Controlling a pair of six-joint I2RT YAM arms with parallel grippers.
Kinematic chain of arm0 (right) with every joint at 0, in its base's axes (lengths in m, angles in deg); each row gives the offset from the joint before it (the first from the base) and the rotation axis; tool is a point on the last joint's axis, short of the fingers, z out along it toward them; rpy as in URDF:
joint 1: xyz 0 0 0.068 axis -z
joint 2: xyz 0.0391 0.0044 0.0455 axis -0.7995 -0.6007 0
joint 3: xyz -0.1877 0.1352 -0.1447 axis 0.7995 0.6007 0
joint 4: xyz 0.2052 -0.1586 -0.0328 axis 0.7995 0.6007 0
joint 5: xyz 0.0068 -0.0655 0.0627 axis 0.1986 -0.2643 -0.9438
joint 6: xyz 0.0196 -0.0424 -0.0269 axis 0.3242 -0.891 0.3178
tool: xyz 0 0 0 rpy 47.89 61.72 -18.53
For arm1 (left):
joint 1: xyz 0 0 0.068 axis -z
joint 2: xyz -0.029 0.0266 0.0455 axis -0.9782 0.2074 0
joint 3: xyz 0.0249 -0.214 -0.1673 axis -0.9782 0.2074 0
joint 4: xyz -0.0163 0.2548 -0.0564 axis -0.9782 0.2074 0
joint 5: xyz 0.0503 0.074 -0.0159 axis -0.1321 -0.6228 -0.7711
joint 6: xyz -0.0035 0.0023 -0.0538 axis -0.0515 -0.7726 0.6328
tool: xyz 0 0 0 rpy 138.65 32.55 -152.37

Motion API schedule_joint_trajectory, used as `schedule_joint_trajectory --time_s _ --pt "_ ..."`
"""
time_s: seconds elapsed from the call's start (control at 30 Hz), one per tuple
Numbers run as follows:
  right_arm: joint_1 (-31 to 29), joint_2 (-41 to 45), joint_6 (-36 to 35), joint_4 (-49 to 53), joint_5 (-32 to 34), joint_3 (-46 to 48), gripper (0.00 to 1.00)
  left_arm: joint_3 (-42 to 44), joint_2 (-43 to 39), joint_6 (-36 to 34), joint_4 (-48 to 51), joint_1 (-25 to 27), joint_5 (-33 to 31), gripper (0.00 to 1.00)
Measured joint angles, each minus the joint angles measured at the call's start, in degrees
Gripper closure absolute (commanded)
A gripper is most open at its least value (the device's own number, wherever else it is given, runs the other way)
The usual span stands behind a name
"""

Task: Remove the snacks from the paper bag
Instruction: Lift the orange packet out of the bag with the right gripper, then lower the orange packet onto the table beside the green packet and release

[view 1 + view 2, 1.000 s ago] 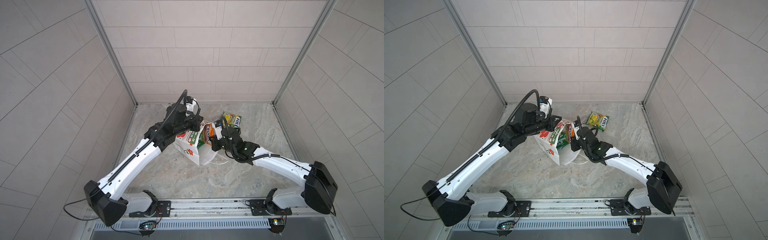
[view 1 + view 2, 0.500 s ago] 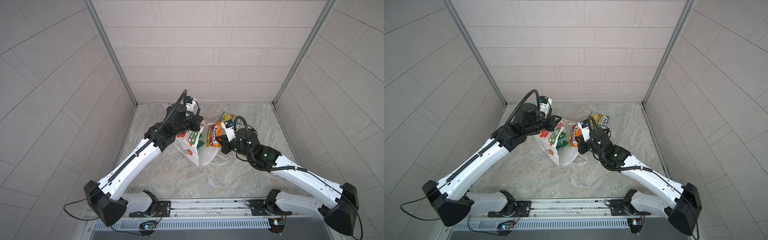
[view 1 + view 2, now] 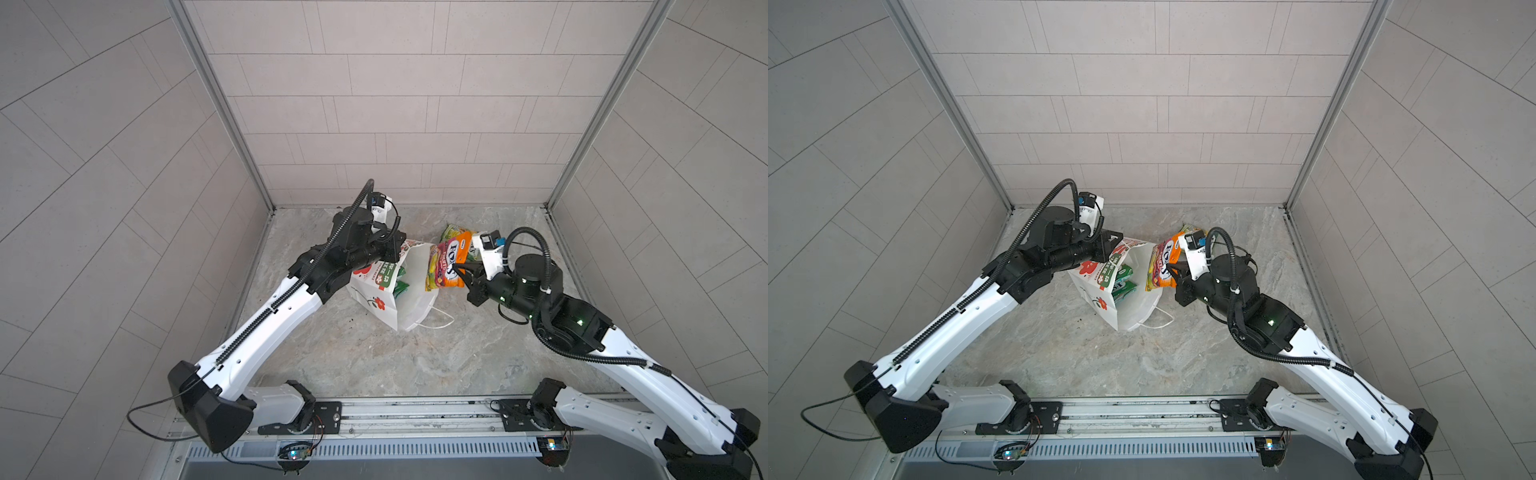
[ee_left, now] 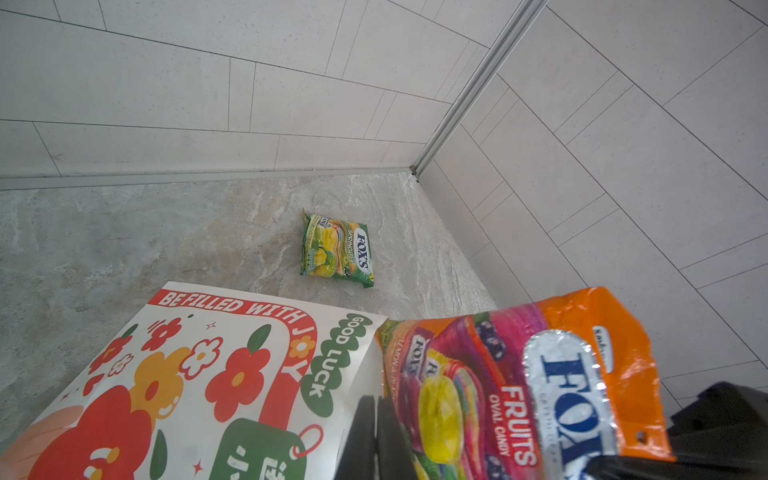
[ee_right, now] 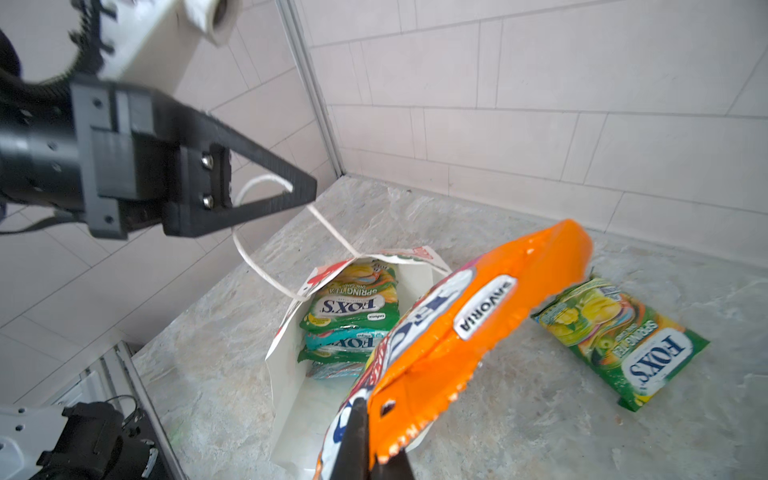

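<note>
Right jaws, clamped on the orange-pink packet (image 3: 451,266), have carried it out to three o'clock of the paper bag (image 3: 386,311), whose cord handle (image 5: 332,229) the left jaws pinch; one more snack out, others inside.

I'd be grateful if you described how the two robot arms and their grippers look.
The left arm and right arm have white shells with black joints and a black ribbed cable over each wrist. The left gripper and right gripper are black with tapered triangular fingers.
</note>
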Motion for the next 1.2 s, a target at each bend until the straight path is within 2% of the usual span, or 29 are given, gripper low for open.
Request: schedule_joint_trajectory --time_s 0.13,0.27,0.47,0.63,0.97,1.2 --pt "3.37 1.51 -0.50 2.01 3.63 -1.86 1.00 0.00 0.00 0.00 -0.04 0.00 0.24 1.00" --pt "10.29 1.25 -0.61 4.68 5.81 -2.43 1.00 0.00 0.00 0.00 -0.02 0.00 0.42 1.00" --pt "22.47 -2.47 -0.59 7.65 4.35 -2.40 1.00 0.00 0.00 -0.02 -0.02 0.00 0.57 1.00" --pt "29.86 -8.37 -0.92 7.89 2.60 -2.40 1.00 0.09 -0.02 -0.02 -0.04 0.00 0.66 1.00" --pt "37.86 -21.18 -1.92 6.12 -0.63 -2.84 1.00 0.28 -0.15 -0.02 -0.04 0.00 0.98 1.00" --pt "38.95 -31.82 -3.50 3.21 -3.21 -7.08 1.00 0.98 -0.96 -0.07 -0.02 0.00 1.01 1.00"
